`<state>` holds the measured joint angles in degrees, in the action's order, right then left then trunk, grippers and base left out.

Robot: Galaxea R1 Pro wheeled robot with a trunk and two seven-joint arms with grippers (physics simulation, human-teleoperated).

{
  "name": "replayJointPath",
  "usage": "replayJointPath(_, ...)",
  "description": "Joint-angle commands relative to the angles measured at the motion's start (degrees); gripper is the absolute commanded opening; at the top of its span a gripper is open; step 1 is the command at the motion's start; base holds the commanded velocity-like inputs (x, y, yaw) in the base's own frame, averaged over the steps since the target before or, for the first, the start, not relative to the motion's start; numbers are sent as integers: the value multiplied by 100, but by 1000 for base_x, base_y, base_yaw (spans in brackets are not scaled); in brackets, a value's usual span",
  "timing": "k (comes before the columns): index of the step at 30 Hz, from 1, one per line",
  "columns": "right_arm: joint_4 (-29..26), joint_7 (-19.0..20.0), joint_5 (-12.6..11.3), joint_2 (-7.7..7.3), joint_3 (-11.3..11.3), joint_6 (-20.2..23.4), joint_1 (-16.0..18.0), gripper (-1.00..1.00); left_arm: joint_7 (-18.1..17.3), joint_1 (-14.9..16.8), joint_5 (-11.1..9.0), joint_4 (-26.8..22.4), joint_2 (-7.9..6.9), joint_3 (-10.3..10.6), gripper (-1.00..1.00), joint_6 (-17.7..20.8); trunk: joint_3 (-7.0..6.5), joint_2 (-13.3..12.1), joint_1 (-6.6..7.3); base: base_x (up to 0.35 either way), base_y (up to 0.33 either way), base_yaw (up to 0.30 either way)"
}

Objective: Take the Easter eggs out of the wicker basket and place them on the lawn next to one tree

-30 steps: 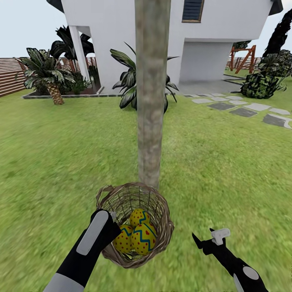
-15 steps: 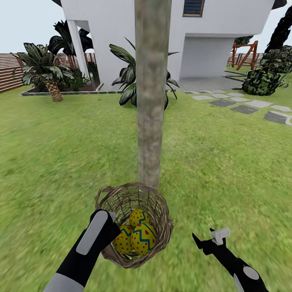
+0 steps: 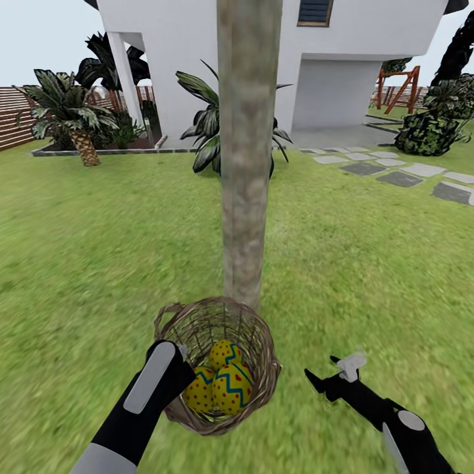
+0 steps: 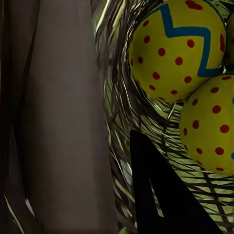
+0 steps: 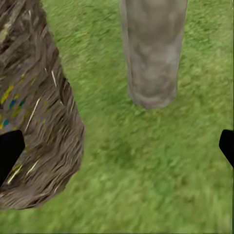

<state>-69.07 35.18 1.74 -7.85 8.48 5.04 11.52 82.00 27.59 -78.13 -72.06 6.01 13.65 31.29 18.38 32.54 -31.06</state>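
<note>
The left gripper is at the near-left rim of the wicker basket, its end tucked against the weave. In the left wrist view a dark finger lies inside the basket wall, but the pictures do not show clearly whether the jaws are clamped on the rim or merely set around it; I cannot tell.

The right gripper is spread wide and holds nothing. It hangs over the lawn just to the right of the basket, apart from it. In the right wrist view its two dark fingertips sit at the opposite edges of the picture, with the basket's outer side by one of them and grass between.

All three Easter eggs lie together in the bottom of the basket, touching each other. Two of them show close up in the left wrist view, pressed against the weave.

The basket is well in front of the tree, its far rim only overlapping the trunk in the head view. Open grass spreads to the left and right of the trunk. Farther off stand a white house, palms, a stone path and a red playset.
</note>
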Motion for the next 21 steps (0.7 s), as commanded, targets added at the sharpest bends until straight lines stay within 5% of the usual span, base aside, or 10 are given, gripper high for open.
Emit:
replayJointPath(1, -258, 24, 22, -35, -1, 232, -1, 100, -18, 1, 1, 3, 4, 10, -100, -29, 0, 0, 0, 59, 0, 0)
replayJointPath(7, -607, 69, -39, -239, 221, 647, -1, 100, -21, 1, -28, 573, 23, 6, -100, -502, 7, 0, 0, 5, 0, 0)
replayJointPath(17, -608, 402, -43, -253, 268, 651, -1, 100, 52, 1, -11, 831, 5, -151, -100, -578, 98, 0, 0, 0, 0, 0)
replayJointPath(21, -599, 394, -42, -244, 260, 652, -1, 100, 61, 1, -9, 920, 5, -161, -100, -945, 135, 0, 0, 0, 0, 0)
